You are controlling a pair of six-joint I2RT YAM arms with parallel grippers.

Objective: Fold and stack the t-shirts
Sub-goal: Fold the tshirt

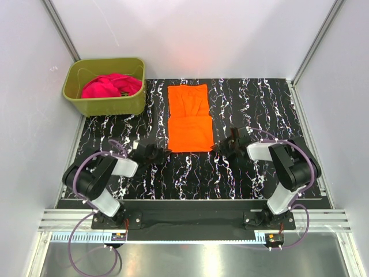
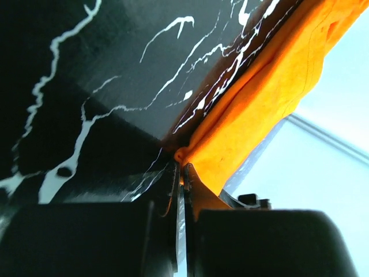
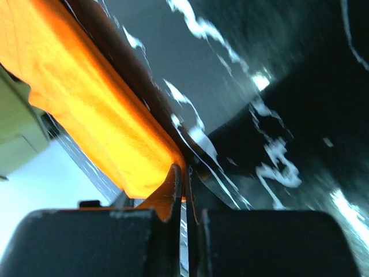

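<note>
The orange t-shirt (image 1: 189, 118) lies folded into a long rectangle in the middle of the black marbled mat (image 1: 259, 109). My left gripper (image 1: 161, 152) rests low on the mat at the shirt's near left corner. In the left wrist view, its jaws (image 2: 181, 167) are shut, pinching the orange edge (image 2: 259, 104). My right gripper (image 1: 218, 148) is at the near right corner. It is also shut (image 3: 185, 170) on the orange hem (image 3: 86, 98). The magenta-pink t-shirt (image 1: 109, 86) lies crumpled in the tub.
The olive-green tub (image 1: 104, 107) stands at the mat's far left corner, against the left wall. White enclosure walls surround the mat on three sides. Both arm bases sit on the rail at the near edge.
</note>
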